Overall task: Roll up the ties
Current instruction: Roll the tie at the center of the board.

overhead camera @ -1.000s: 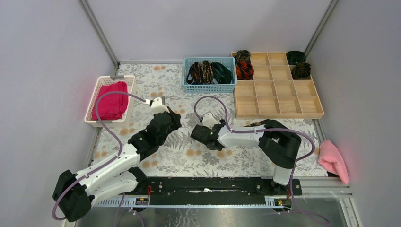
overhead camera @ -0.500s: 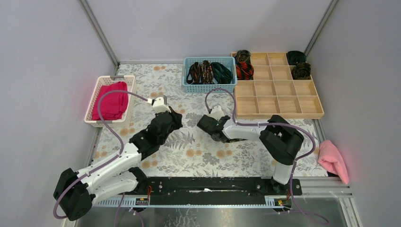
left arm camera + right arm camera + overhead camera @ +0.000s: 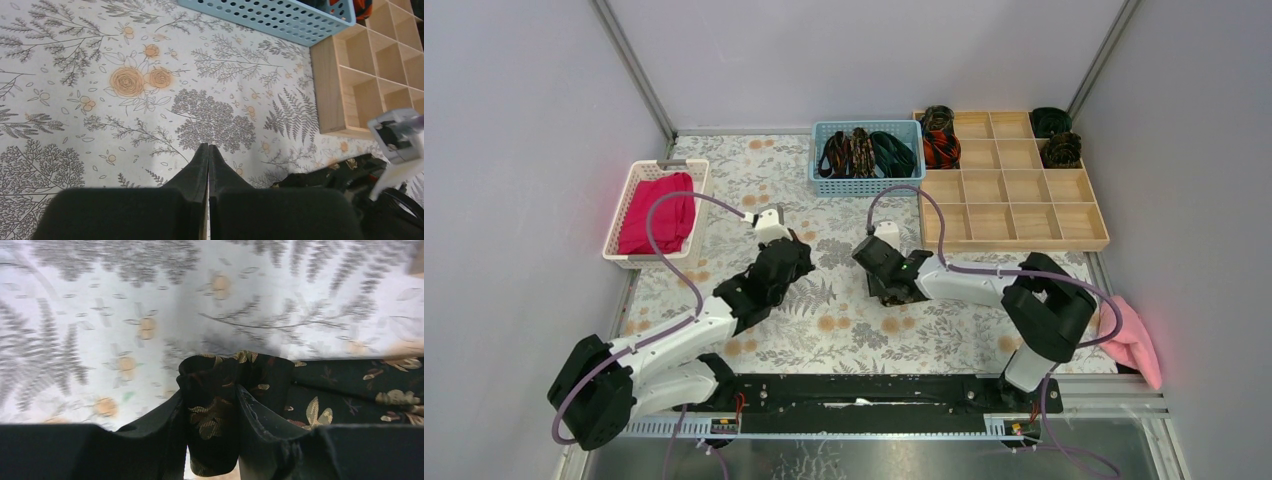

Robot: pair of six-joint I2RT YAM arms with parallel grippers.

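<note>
Closing down, the right gripper (image 3: 210, 390) has swung toward the tray (image 3: 1014, 243) and now pinches a bunched fold of the black, gold-leafed tie (image 3: 345, 390) lying on the mat (image 3: 100, 315). Meanwhile the left gripper (image 3: 208, 150) stays clenched, empty, above the mat.

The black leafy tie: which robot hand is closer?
Right. The right hand pinches a fold of the tie; the left hand sits shut off to its left, not touching.
</note>
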